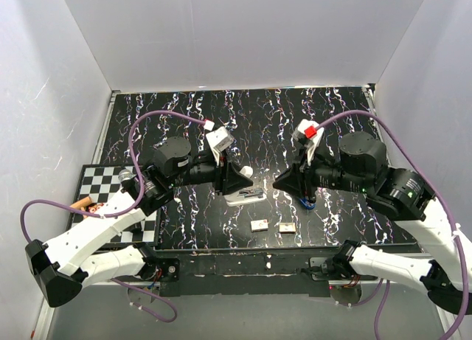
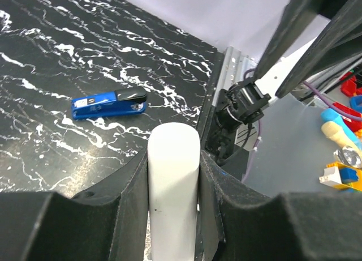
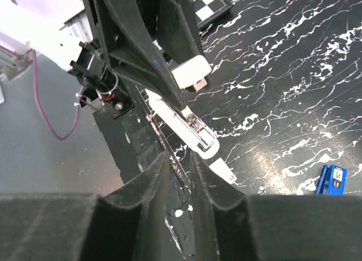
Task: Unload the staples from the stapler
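Note:
A white stapler is held open in the air above the table's front middle, its lid raised. My left gripper is shut on that lid, which stands between its fingers in the left wrist view. In the right wrist view the metal staple channel and the base tip point toward my right gripper. That gripper is open by a narrow gap, empty, and just off the stapler's front end. No loose staples show.
A blue stapler lies under my right arm and also shows in the left wrist view. Two small boxes sit near the front edge. A checkered board lies at the left. White walls enclose the table.

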`<state>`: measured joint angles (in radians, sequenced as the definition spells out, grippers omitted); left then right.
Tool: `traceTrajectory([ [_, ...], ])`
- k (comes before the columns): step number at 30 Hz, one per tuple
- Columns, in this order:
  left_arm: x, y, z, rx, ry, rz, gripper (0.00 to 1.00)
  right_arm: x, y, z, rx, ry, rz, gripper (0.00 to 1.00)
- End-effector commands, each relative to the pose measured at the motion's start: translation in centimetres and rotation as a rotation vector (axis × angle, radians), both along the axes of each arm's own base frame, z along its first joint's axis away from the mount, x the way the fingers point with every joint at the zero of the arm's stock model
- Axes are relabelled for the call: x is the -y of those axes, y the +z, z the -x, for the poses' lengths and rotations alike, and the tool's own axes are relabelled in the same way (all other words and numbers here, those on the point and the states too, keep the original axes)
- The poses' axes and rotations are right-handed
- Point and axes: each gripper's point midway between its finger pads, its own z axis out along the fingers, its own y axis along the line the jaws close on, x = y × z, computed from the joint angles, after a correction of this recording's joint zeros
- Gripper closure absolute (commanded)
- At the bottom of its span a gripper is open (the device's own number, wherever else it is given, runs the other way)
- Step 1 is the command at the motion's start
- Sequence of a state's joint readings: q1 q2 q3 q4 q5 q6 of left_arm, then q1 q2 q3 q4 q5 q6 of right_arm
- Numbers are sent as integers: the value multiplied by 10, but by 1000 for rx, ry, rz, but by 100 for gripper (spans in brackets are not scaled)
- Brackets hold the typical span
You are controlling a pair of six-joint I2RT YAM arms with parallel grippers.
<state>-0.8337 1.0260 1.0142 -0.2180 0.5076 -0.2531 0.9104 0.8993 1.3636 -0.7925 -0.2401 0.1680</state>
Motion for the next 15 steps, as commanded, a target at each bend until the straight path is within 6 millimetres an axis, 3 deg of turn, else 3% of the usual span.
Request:
traceTrajectory([
  [1,-8,13,-17,27,112,-1,100,-6,10,-20,39,-62,20,78],
  [4,-12,15,-26,18,178,-6,100,-16,6,-39,32,-115,44,99],
  [15,-28,2,-63,-33,419,-34,100,-62,-24,-97,26,-231,22,99],
])
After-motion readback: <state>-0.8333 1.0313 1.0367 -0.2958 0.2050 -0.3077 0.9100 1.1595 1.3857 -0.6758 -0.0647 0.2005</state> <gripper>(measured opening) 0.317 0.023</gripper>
